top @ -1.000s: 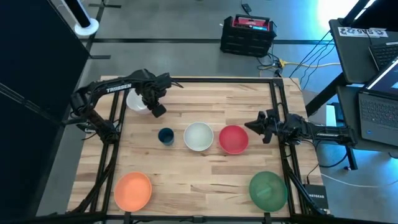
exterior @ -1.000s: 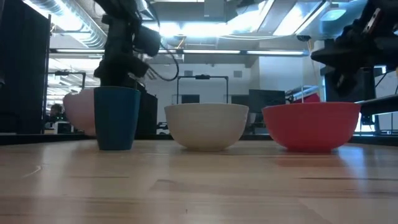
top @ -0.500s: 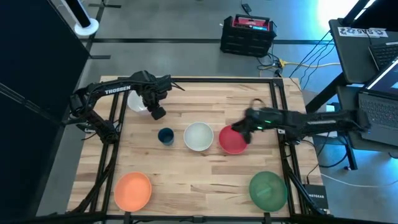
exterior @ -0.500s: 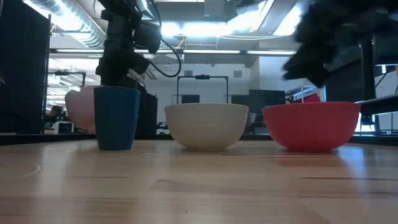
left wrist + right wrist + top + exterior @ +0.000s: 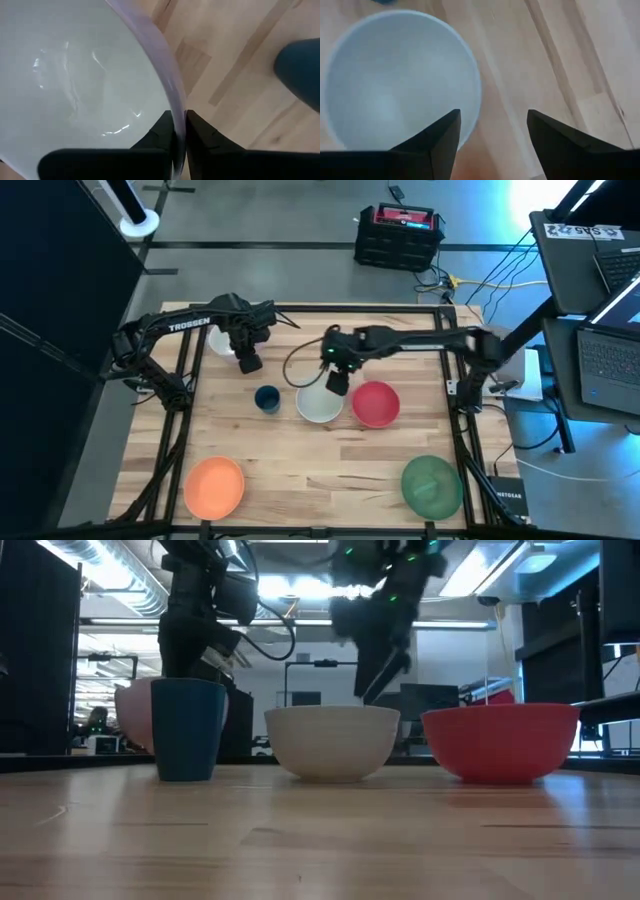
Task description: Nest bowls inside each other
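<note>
Left arm is hiding most of the round white plastic bowl (image 5: 222,342).
Left gripper (image 5: 179,131) is pinching its rim; right gripper (image 5: 337,383), fingers spread, is hovering over the pale mint-white bowl (image 5: 318,402) beside the dark blue cup (image 5: 266,398).

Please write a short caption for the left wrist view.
Left gripper shut on the white bowl's rim, above the wooden table.

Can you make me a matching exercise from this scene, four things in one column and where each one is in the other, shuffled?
Things:
1. orange bowl
2. green bowl
3. left hand
4. right hand

Places or states:
A. open, above the rim of the pale mint-white bowl
B. near left corner of the table
C. shut on the white bowl rim
D. near right corner of the table

Pairs: 1-B, 2-D, 3-C, 4-A
</note>
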Available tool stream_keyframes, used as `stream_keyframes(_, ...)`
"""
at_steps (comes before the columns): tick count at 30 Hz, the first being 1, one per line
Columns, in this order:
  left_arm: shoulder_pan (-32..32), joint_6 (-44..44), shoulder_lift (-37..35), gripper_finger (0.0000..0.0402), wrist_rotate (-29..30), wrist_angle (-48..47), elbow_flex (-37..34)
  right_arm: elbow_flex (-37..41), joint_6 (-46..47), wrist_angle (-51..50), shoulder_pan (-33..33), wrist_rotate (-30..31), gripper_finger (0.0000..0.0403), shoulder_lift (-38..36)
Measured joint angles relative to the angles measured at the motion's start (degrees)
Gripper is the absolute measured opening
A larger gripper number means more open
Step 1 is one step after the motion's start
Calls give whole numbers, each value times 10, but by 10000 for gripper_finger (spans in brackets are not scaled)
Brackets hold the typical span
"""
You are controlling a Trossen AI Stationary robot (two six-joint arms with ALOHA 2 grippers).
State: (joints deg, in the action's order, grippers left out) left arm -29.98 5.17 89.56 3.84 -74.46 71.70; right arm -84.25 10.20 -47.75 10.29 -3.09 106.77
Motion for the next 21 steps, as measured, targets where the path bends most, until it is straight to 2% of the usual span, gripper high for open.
stream_keyframes(5, 0, 15, 0, 3, 0, 0, 0, -46, 5, -22, 2, -5, 215, 50)
stream_keyframes(9, 0, 30, 0, 2, 0, 1, 0, -54, 23, -21, 2, -22, 213, 66)
stream_keyframes(21, 0, 44, 0, 2, 0, 2, 0, -54, 17, -16, 6, -26, 47, 105)
